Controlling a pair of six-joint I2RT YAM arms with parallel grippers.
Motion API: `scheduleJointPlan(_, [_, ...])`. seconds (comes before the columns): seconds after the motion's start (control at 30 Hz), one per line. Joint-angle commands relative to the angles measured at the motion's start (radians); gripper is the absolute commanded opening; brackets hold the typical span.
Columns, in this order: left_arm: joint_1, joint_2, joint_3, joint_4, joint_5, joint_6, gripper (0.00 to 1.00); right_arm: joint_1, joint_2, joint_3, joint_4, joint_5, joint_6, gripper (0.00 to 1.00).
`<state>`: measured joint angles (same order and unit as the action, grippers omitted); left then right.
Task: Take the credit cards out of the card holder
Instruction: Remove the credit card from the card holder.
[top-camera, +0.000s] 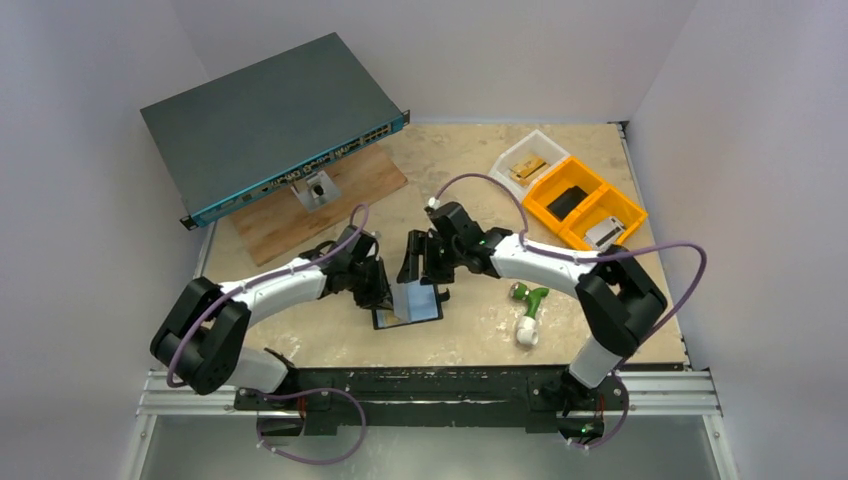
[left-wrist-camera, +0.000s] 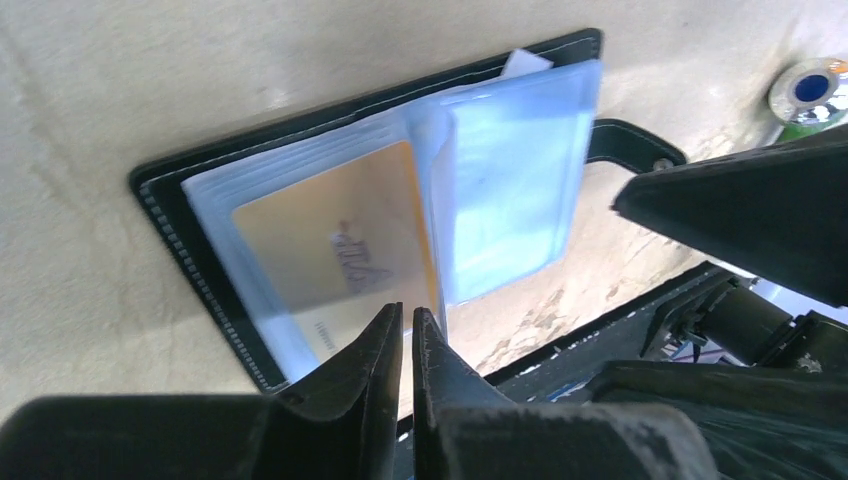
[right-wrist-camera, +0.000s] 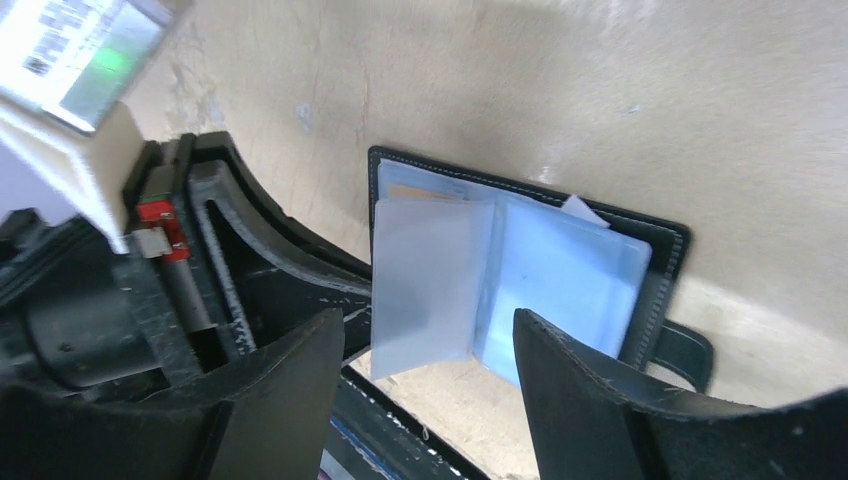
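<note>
The left gripper (left-wrist-camera: 407, 320) has its 2 black fingers pressed almost together with nothing visibly pinched. Its tips sit at the near edge of the flat black folding card holder (left-wrist-camera: 170, 215), I'd guess to keep it lying open on the mottled beige tabletop (left-wrist-camera: 120, 80). Just beyond them a gold credit card (left-wrist-camera: 330, 250) sits in 1 of the clear bluish plastic sleeves (left-wrist-camera: 520, 170), not yet out. Farther on, the right gripper (right-wrist-camera: 428, 322) hangs with fingers spread, 1 sleeve half-raised just ahead of it, likely just let go.

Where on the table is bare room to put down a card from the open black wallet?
Bare tan tabletop lies between the wooden board and the clear plastic tray, and between the open black wallet and the green-and-white object. It is crowded where the left pincer and right pincer meet.
</note>
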<state>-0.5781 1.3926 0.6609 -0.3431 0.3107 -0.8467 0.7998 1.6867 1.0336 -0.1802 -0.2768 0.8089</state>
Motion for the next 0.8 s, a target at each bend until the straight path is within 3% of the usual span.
scheduleJointPlan(0.0, [-0.028, 0.033, 0.080, 0.054, 0.027, -0.013, 0.08, -0.042, -0.137, -0.016, -0.059, 0.121, -0.006, 0.63])
scheduleJointPlan(0.3, [-0.060, 0.158, 0.186, 0.060, 0.041, -0.030, 0.09, -0.093, -0.308, -0.165, -0.067, 0.198, 0.035, 0.64])
scheduleJointPlan(0.57, [-0.071, 0.284, 0.229, 0.079, 0.085, -0.049, 0.09, -0.093, -0.301, -0.190, -0.040, 0.173, 0.030, 0.64])
scheduleJointPlan(0.77, [-0.071, 0.239, 0.225, 0.060, 0.081, -0.041, 0.09, -0.092, -0.262, -0.165, -0.033, 0.165, 0.021, 0.63])
